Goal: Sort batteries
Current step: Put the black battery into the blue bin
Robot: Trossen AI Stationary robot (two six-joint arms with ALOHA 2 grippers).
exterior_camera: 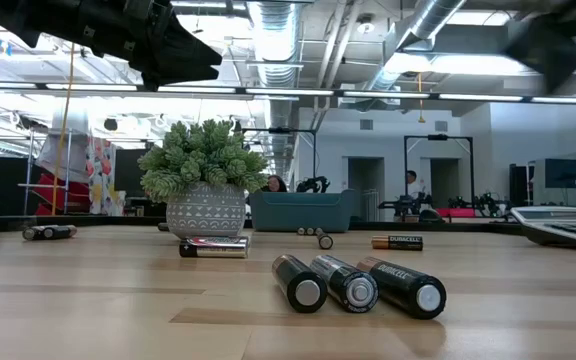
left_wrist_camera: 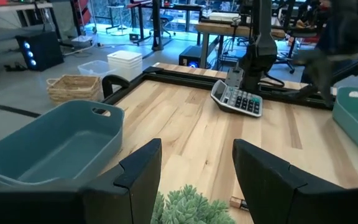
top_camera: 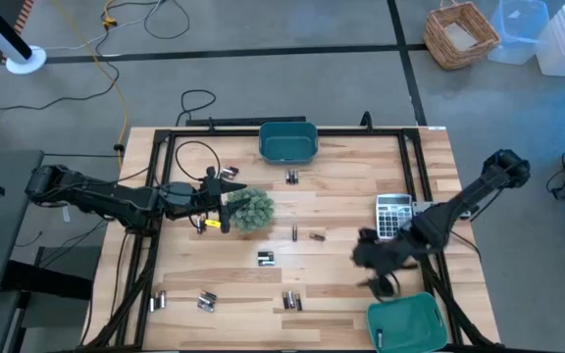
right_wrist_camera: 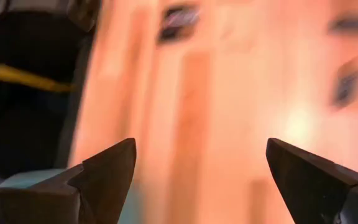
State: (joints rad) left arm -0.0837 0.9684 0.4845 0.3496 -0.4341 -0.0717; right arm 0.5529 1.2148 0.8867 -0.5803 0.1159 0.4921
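High view shows the right gripper (top_camera: pixel 379 277) spread wide and empty just beside the near teal bin (top_camera: pixel 410 322), so it should centre over one of the batteries (top_camera: pixel 292 301) lying further inboard before descending, while the left gripper (top_camera: pixel 226 204), part open, waits by the plant (top_camera: pixel 250 209).

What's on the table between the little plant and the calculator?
In the high view, two batteries lie on the wood between the plant and the calculator.
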